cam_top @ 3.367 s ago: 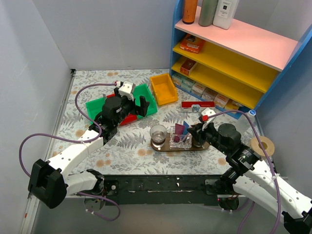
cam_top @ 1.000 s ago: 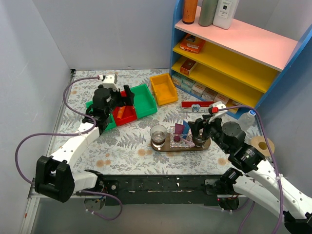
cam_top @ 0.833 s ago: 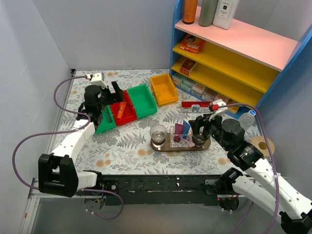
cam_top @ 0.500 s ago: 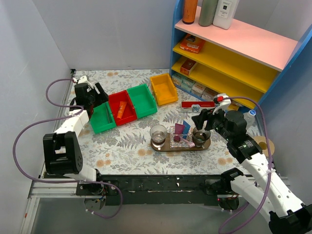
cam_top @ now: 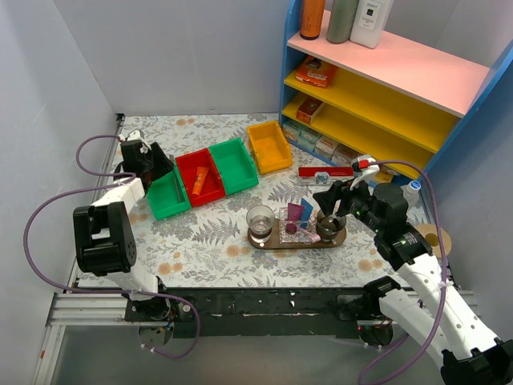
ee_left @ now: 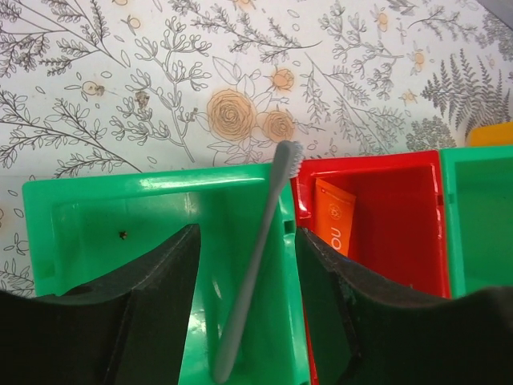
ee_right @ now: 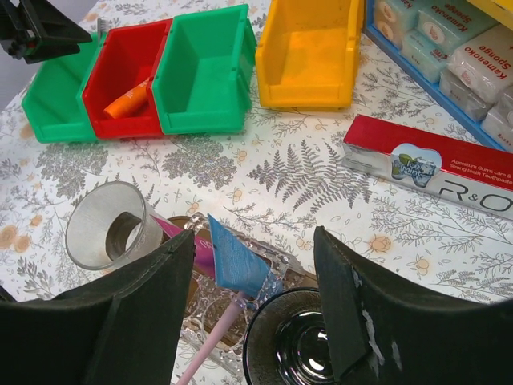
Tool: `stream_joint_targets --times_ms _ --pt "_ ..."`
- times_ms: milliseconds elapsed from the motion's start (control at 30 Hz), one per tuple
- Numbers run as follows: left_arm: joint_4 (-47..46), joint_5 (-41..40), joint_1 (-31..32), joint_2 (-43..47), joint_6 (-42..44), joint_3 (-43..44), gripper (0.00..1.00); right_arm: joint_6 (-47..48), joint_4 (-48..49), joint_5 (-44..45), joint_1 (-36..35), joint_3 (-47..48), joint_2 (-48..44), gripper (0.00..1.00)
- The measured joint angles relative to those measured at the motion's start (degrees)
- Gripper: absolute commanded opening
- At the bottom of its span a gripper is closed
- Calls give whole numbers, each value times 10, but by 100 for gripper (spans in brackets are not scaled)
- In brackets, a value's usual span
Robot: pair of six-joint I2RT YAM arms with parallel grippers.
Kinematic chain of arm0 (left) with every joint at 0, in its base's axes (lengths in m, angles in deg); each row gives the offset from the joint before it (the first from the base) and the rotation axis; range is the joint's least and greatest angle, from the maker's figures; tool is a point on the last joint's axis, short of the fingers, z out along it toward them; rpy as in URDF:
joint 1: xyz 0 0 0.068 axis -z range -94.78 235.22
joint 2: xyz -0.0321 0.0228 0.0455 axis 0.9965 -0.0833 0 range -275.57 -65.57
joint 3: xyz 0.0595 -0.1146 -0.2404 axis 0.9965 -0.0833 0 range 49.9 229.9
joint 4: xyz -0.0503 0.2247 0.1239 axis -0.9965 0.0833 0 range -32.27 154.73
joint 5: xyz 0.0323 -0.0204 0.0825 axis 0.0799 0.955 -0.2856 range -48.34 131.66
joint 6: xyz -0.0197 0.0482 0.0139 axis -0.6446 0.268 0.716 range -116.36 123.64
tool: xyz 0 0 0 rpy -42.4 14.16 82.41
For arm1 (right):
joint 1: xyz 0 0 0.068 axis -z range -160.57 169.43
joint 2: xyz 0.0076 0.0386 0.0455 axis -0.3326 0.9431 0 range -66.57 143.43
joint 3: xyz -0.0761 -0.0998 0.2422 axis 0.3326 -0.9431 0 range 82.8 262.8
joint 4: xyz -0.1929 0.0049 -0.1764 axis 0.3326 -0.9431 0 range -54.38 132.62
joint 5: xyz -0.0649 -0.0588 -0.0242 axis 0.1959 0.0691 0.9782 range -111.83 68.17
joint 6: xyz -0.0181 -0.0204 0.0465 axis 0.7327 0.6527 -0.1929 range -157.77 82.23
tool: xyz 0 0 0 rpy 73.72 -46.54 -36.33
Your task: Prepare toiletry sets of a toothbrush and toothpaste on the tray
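Toothpaste tubes (ee_right: 235, 261), one magenta and one blue, stand in a clear holder (cam_top: 293, 229) on the tray (cam_top: 274, 242), near the right gripper (ee_right: 250, 241) (fingers spread, empty). Farther off, the left gripper (ee_left: 246, 233), likewise spread, hangs over a green bin (ee_left: 120, 210) holding a grey toothbrush (ee_left: 258, 255).

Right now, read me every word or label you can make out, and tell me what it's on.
"R&O": large letters on the red toothpaste box; its small print is too blurred to read.
"Kameoko Sponge", roughly: on the wrapped sponge packs on the shelf.
"OU": partial letters on the orange tube in the red bin.
White bottle: label too small to read.
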Motion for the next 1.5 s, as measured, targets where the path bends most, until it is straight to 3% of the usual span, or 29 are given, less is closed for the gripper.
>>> stream_joint_targets --times_ms 733,1500 --pt "-54 92 -34 -51 -25 7 40 -15 23 -21 1 -19 -5 65" --pt "-85 141 -36 -83 -47 19 8 -30 42 -37 1 -36 -6 63"
